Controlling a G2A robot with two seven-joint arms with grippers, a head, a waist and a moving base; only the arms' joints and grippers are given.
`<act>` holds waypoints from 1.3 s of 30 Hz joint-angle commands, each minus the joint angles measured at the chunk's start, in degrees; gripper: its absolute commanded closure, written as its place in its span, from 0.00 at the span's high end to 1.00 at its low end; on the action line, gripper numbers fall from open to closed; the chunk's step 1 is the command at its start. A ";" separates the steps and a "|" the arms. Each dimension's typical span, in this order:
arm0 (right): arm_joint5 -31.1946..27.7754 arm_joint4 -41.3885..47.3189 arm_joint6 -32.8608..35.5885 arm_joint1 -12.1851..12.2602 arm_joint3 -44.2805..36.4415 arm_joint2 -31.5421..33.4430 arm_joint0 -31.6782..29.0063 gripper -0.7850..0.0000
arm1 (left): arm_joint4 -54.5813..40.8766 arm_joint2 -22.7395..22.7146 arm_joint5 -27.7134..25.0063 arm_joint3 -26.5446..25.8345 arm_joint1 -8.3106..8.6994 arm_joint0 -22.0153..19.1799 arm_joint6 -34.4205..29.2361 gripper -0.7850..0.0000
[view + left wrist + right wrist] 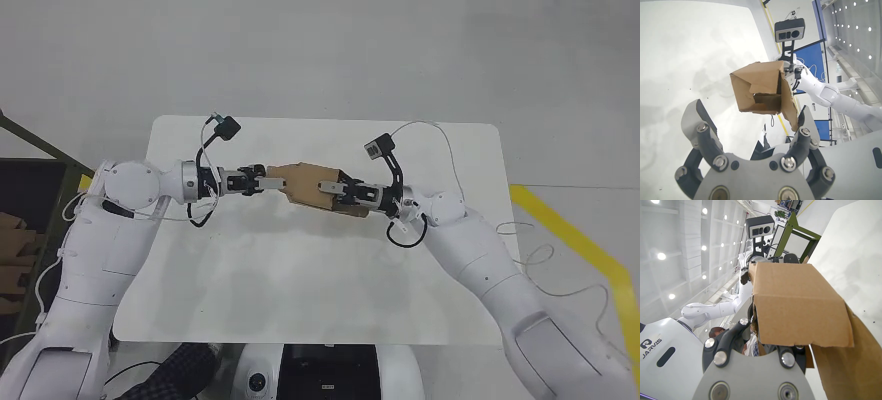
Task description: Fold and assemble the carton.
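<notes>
A brown carton (305, 185) hangs in the air over the back middle of the white table (300, 290), between my two arms. My right gripper (335, 190) is shut on the carton's right end, and most of its fingers are hidden behind the cardboard (800, 313). In the left wrist view the carton (761, 85) shows its open end with inner flaps partly folded in. My left gripper (751, 103) stands open at that end. One of its fingertips (803, 117) touches the tip of a loose outer flap (789, 106); the other is apart from the carton.
A green metal frame (30, 150) stands off the table's left side, with flat cardboard sheets (12, 250) stacked below it. A yellow floor line (580, 240) runs off the table's right. Bare tabletop lies in front of both arms.
</notes>
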 commanded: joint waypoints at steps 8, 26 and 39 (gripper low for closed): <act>0.09 0.10 0.09 0.72 -2.44 0.82 -0.81 0.00 | -1.05 1.20 0.37 3.15 -0.03 -1.27 0.41 1.00; 0.53 1.14 0.53 1.26 -4.02 1.14 -1.56 0.00 | -3.28 2.47 0.35 5.09 0.16 -1.23 0.73 1.00; 0.63 2.10 0.63 1.21 -4.03 1.10 -1.64 0.00 | -4.52 3.70 0.33 6.06 0.10 -1.89 1.32 1.00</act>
